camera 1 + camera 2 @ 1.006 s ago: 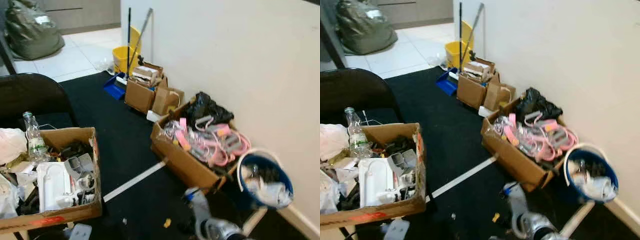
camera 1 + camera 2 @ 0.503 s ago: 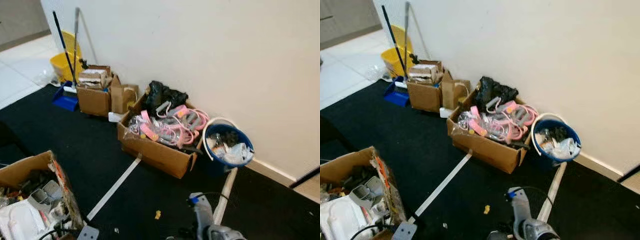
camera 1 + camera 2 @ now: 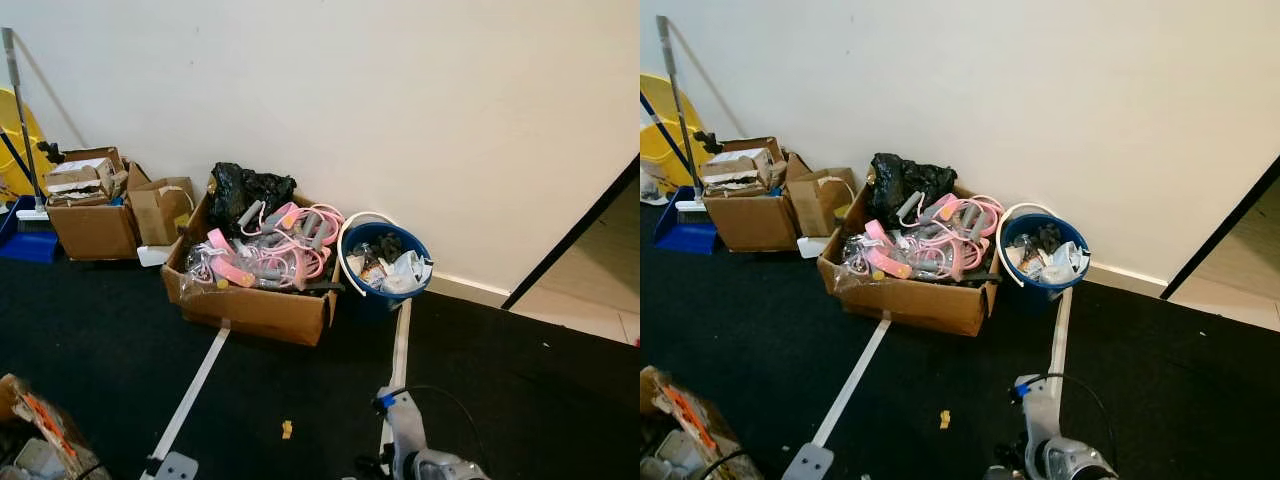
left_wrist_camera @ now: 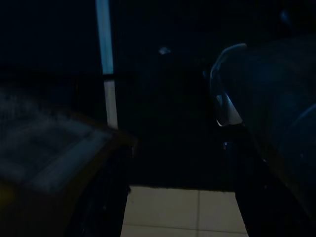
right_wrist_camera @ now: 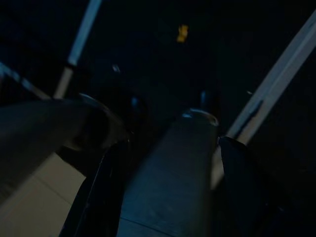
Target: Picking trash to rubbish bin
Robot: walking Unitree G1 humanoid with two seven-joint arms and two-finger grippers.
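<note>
eye views bright, even, sharp; wrist views very dark, blurred.

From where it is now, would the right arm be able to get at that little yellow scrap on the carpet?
Probably yes: the yellow scrap lies on open black carpet just ahead of the right arm.

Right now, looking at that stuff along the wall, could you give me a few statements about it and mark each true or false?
1. The blue bucket holds trash. True.
2. The bucket stands left of the cardboard box of pink cords. False: it stands on the box's right.
3. A black bag sits at the box's back, by the wall. True.
4. The carpet is red. False: the carpet is black.
5. A small yellow scrap lies on the carpet. True.
</note>
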